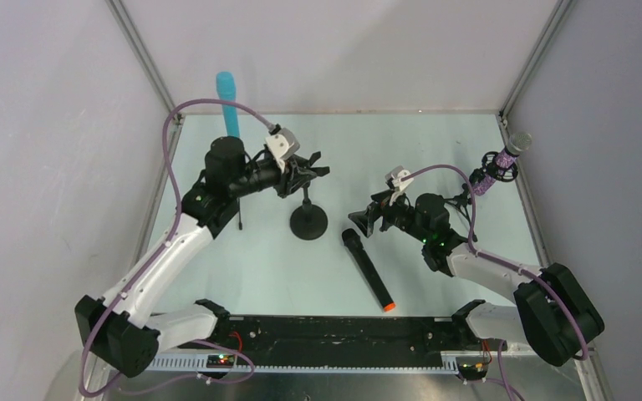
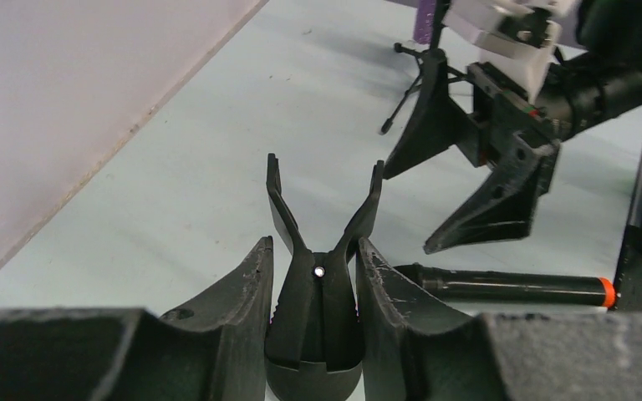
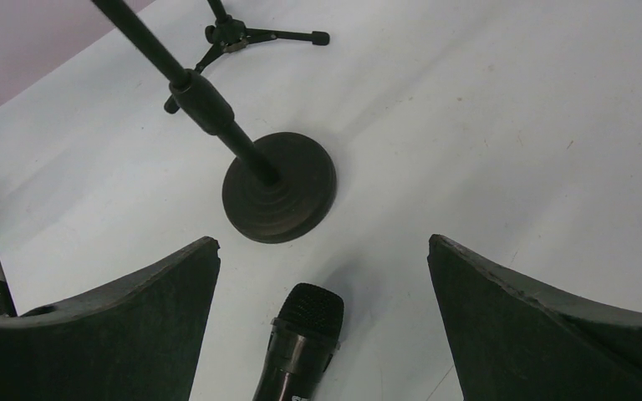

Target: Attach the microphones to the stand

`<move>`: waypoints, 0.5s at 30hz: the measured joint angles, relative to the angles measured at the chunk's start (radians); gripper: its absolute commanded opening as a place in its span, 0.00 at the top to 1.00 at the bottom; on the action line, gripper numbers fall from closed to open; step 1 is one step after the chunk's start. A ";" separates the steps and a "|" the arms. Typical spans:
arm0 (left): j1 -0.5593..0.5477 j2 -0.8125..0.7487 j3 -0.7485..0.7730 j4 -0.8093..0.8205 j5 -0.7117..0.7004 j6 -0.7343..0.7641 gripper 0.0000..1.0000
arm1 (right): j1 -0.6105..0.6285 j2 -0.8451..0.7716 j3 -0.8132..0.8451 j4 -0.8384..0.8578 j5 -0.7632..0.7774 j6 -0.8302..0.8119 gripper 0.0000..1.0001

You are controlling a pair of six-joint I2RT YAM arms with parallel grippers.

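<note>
The black microphone with an orange end (image 1: 366, 269) lies flat on the table, its head toward the round-base stand (image 1: 308, 223). My right gripper (image 1: 365, 214) is open and hovers over the head; in the right wrist view (image 3: 323, 241) the head (image 3: 305, 322) sits between my spread fingers, not touching them. My left gripper (image 1: 309, 170) is shut on the stand's black clip (image 2: 322, 292), whose two prongs point up. The cyan microphone (image 1: 228, 100) stands in a holder at the back left. The purple microphone (image 1: 506, 159) sits in a tripod stand at the right.
The round stand's pole and base (image 3: 280, 188) are just ahead of my right fingers, with tripod legs (image 3: 242, 33) beyond them. The enclosure walls close off the left, back and right sides. The right gripper (image 2: 485, 167) shows close in the left wrist view.
</note>
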 measured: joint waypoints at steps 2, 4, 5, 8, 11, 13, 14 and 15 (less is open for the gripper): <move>0.000 -0.032 -0.032 0.019 0.029 0.005 1.00 | 0.000 -0.002 0.000 -0.005 0.000 0.003 0.00; 0.000 -0.049 -0.051 0.031 0.055 0.006 1.00 | 0.000 -0.002 0.000 -0.013 0.000 0.004 0.00; 0.000 -0.052 -0.056 0.032 0.063 0.005 1.00 | 0.000 -0.002 0.000 -0.016 0.000 0.005 0.00; 0.000 -0.053 -0.058 0.034 0.087 0.003 1.00 | 0.000 -0.003 0.000 -0.023 -0.001 0.005 0.01; 0.000 -0.053 -0.058 0.038 0.101 -0.004 1.00 | 0.001 -0.004 0.000 -0.032 -0.001 0.004 0.01; 0.000 -0.050 -0.057 0.044 0.105 -0.008 1.00 | 0.003 -0.010 0.000 -0.045 0.000 0.002 0.01; 0.000 -0.047 -0.057 0.048 0.109 -0.011 1.00 | 0.003 -0.014 0.000 -0.050 0.000 0.002 0.01; 0.000 -0.042 -0.057 0.053 0.112 -0.013 1.00 | 0.003 -0.019 0.000 -0.058 0.001 0.001 0.01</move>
